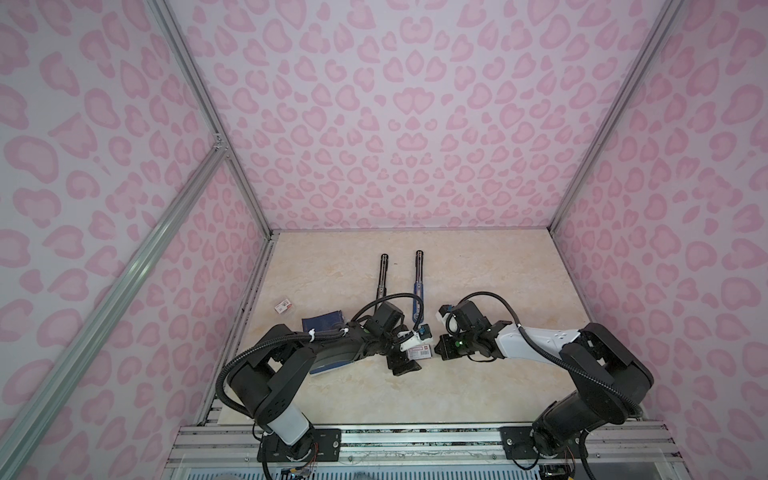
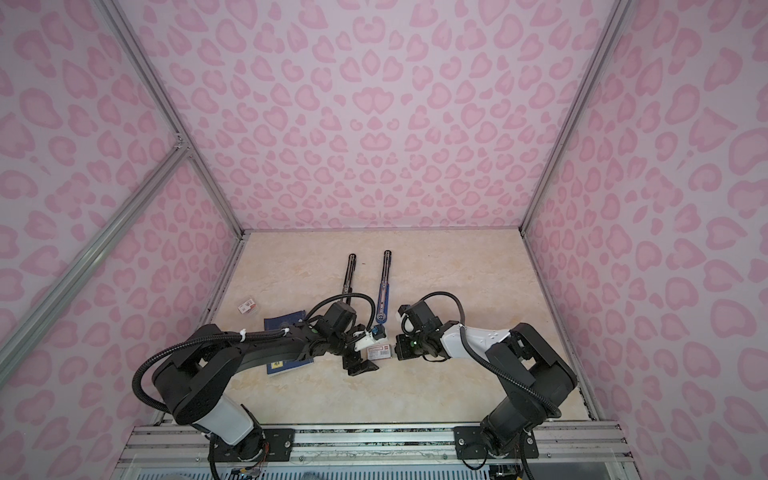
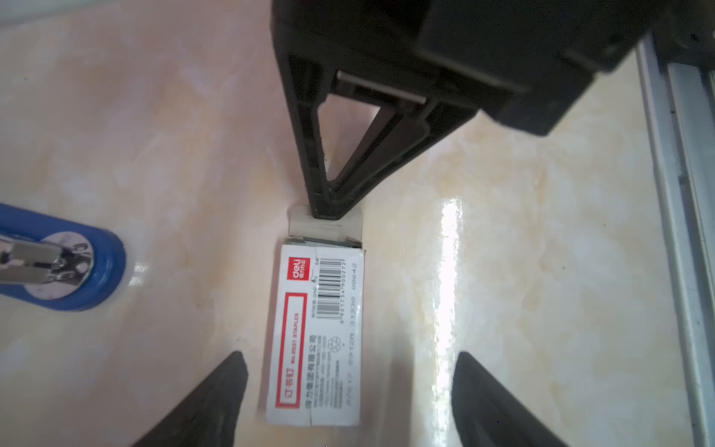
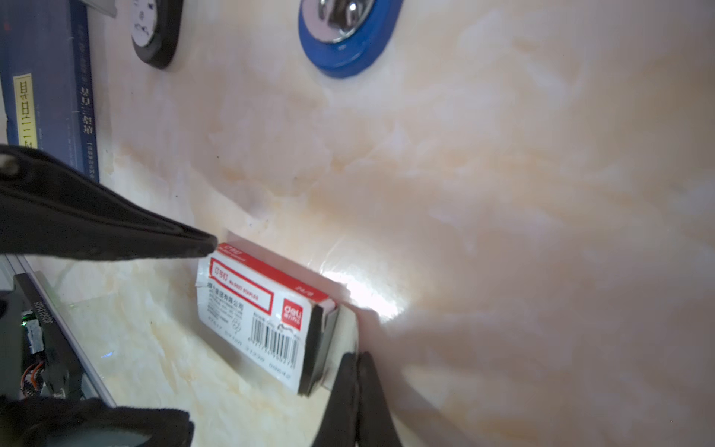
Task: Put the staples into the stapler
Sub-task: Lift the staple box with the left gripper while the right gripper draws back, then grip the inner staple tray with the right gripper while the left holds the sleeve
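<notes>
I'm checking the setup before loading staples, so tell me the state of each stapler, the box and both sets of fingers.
Black stapler: opened flat.
Blue stapler: opened flat.
Staple box: lying flat, end flap open.
Left fingers: open, straddling the box.
Right fingers: shut, tips at the flap.

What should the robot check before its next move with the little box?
1. Left gripper open, a finger on each side of the box: ok.
2. Right gripper shut, tips at the flap: ok.
3. Box end open: ok.
4. Staples out of the box: not ok, none seen outside.
5. Blue stapler lying open: ok.
</notes>
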{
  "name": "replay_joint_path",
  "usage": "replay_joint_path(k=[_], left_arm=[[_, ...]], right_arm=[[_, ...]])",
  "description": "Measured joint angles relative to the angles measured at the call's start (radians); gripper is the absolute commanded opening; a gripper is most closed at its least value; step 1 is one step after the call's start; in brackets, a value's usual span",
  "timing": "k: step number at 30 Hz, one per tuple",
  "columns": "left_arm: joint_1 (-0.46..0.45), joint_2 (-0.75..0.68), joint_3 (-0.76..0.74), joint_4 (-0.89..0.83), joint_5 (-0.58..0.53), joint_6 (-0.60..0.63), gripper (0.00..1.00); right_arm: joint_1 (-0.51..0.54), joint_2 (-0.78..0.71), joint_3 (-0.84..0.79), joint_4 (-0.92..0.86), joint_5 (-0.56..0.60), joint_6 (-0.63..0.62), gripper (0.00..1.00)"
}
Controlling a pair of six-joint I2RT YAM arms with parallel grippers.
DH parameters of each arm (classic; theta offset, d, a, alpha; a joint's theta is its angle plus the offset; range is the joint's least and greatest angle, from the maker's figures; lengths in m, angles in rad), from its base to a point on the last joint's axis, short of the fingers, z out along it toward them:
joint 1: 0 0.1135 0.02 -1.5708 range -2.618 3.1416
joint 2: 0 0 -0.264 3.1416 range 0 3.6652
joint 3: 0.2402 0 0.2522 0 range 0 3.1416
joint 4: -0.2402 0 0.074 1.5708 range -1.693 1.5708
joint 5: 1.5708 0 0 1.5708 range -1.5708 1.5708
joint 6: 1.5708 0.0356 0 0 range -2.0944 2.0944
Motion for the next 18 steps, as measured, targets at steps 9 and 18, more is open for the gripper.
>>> replay_joint_path(k=[9,18], left_arm=[[0.0,0.059,0.008,0.051,-0.034,0.007,0.75],[0.002,0.077,0.03,0.047,-0.041,0.002,0.58]], right_arm=[[0.0,0.0,-0.013,0.026,-0.005,0.007,0.0],[0.0,0.0,-0.018,0.038,-0.005,0.011,0.0]])
